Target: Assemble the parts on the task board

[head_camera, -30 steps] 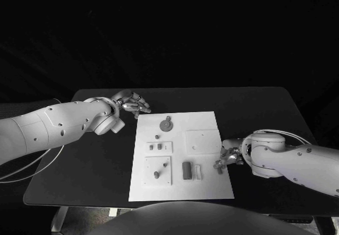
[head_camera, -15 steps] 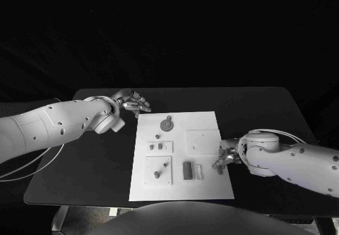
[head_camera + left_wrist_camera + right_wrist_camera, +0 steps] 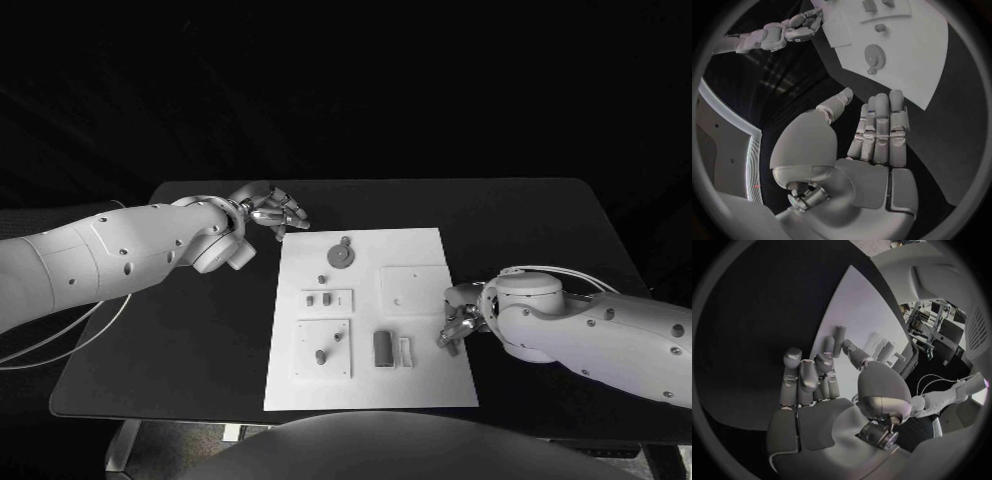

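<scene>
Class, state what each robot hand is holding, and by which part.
Nothing is held: the left hand sits off the corner of the task board, and the right hand is over its right edge, fingers closing around a dark cylinder.

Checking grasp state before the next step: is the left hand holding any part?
No. In the left wrist view the left hand has its fingers straight with nothing in them, off the corner of the task board.

One white task board (image 3: 418, 380) is seen on one black table (image 3: 548, 215). On the board three raised square plates are counted: one (image 3: 414, 290), a smaller one (image 3: 327, 299) and one (image 3: 323, 349). One round disc part (image 3: 339, 254) and one dark block part (image 3: 381, 349) are seen; perhaps four smaller pegs are made out, though these are tiny. Two hands are seen, the left hand (image 3: 268, 213) and the right hand (image 3: 462, 318)
</scene>
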Available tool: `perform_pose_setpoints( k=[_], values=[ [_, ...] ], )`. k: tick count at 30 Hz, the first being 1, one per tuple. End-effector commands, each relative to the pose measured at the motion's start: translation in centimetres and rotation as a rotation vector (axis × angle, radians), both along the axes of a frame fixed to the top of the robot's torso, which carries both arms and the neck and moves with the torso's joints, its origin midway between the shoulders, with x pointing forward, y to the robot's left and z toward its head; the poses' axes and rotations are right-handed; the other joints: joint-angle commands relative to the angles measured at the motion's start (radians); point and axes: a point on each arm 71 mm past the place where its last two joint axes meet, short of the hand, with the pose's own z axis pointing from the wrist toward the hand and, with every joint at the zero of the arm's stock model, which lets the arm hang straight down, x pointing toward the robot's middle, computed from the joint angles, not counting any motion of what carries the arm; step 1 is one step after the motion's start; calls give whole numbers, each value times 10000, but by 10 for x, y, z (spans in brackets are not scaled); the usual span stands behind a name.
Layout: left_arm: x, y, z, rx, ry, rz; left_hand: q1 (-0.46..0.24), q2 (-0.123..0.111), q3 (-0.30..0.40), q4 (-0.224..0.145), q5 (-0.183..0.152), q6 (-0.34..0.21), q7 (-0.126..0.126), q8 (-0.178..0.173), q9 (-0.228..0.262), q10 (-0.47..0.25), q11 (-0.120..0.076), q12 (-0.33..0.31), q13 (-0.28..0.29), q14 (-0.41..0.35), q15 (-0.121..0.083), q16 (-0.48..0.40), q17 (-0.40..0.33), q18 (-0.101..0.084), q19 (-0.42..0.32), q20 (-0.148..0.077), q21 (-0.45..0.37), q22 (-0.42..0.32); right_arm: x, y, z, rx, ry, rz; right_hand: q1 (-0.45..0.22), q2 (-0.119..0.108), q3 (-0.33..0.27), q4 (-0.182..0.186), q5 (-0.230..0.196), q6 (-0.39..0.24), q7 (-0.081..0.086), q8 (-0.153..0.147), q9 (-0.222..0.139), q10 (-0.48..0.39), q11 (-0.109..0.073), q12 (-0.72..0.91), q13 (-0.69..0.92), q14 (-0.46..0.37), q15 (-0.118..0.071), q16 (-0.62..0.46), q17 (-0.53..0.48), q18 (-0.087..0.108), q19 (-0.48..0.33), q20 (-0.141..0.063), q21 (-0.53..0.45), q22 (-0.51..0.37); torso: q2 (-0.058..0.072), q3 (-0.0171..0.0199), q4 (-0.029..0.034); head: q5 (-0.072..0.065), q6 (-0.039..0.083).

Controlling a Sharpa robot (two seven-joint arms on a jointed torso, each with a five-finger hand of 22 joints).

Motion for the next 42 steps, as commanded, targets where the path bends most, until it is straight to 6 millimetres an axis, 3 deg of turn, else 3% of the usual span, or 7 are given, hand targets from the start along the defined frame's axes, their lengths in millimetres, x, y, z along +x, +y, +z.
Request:
perform_pose_setpoints(
  k=[1,9,19,32,42],
  values=[
    [0,-2,1,23,42,-152,-78,4,14,64,-19,23,45,65,-14,62,-13,47,10,45,-60,-36,17,524,6,-54,-57,16,-5,-8,-10,-699,57,43,215,267,79,-344,-3,-83,84,-116,-32,48,40,-29,-17,-29,53,19,-26,134,-44,46,68,3,2,0,4,-3,1],
    [0,-2,0,64,54,-154,-50,13,22,56,-19,15,45,63,-17,59,-15,44,16,49,-63,-36,28,525,11,-61,-57,24,-6,-9,-9,217,302,-757,539,525,125,-521,-3,-122,91,-149,-46,49,47,-52,-41,-57,65,10,-89,134,-44,59,71,-3,-4,-1,5,3,1],
    [0,-1,0,106,67,-157,-32,14,25,48,-19,10,47,61,-20,59,-16,43,21,52,-64,-36,35,524,14,-64,-58,30,-11,-12,-8,1596,995,-2078,976,691,76,-540,-1,-266,133,-242,-89,45,85,-57,-59,-20,71,21,-36,134,-91,59,91,18,-3,-7,4,3,1],
    [0,-2,0,146,87,-172,-7,-2,21,32,-20,-4,53,56,-25,52,-15,37,27,55,-64,-37,48,521,18,-66,-59,41,-14,-3,12,2945,2005,-3073,1107,714,67,-535,-2,-213,116,-226,-94,59,70,-31,-51,48,66,39,58,134,-84,65,108,24,1,-8,5,5,1],
    [0,-3,0,166,98,-192,6,0,21,27,-20,7,51,64,-24,49,-14,34,32,55,-64,-39,56,518,20,-67,-60,48,-19,9,9,3552,2984,-3590,1123,725,68,-534,-2,-207,114,-225,-96,61,67,-26,-49,49,64,42,59,134,-82,66,110,24,1,-4,0,-29,1]
  ],
)
